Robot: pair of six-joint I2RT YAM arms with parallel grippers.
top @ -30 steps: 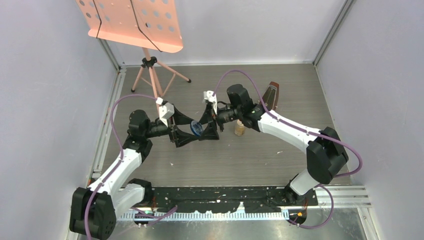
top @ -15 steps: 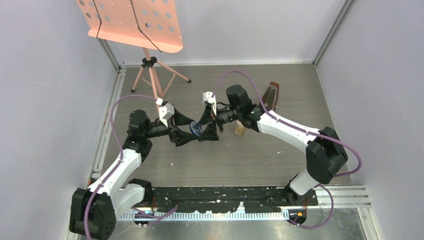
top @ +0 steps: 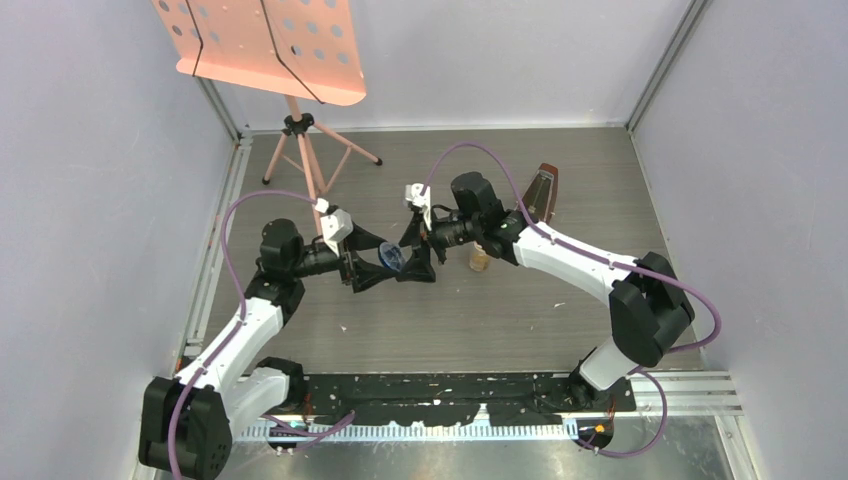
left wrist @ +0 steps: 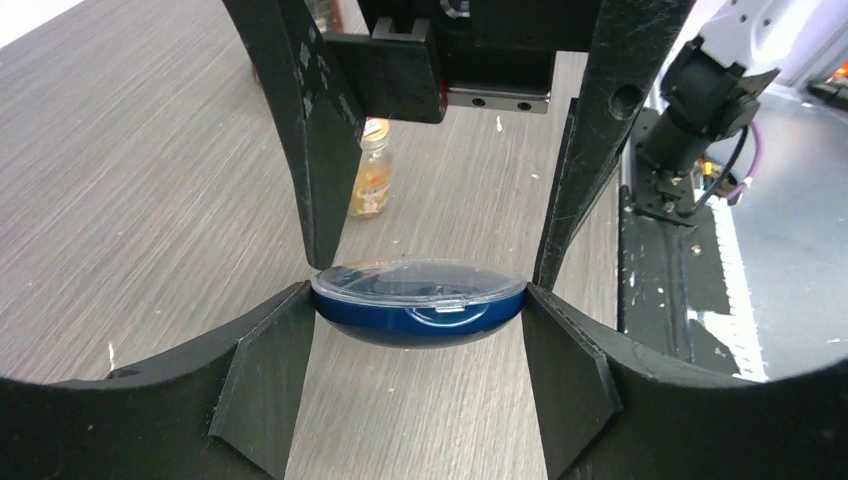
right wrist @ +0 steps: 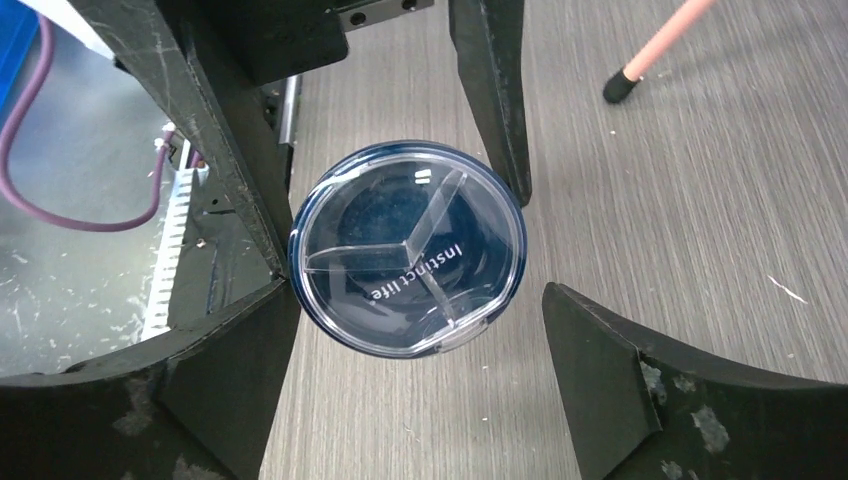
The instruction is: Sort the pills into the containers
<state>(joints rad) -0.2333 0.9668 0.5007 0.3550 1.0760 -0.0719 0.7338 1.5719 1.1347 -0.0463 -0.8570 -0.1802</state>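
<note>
The blue dish (top: 391, 258) is round and shiny, with a clear three-part lid (right wrist: 407, 250), and hangs well above the table. My left gripper (left wrist: 418, 300) is shut on it, one finger pressed on each side of its rim. My right gripper (right wrist: 420, 300) faces it from the other side and stands open: its left finger (right wrist: 230, 350) is at the dish's edge and its right finger (right wrist: 610, 370) is well apart. The amber bottle (top: 480, 258) stands upright behind the right wrist and also shows as the bottle (left wrist: 370, 180) in the left wrist view. No separate pills are in view.
A brown metronome (top: 545, 190) stands behind the right arm. A pink music stand (top: 270, 45) rises at the back left, one foot (right wrist: 620, 85) near the grippers. A black mat (top: 450, 400) runs along the near edge by the arm bases.
My right gripper's jaws have spread wider, and its right finger now stands off the dish. Both wrists shifted slightly. The left gripper has closed on the dish.
</note>
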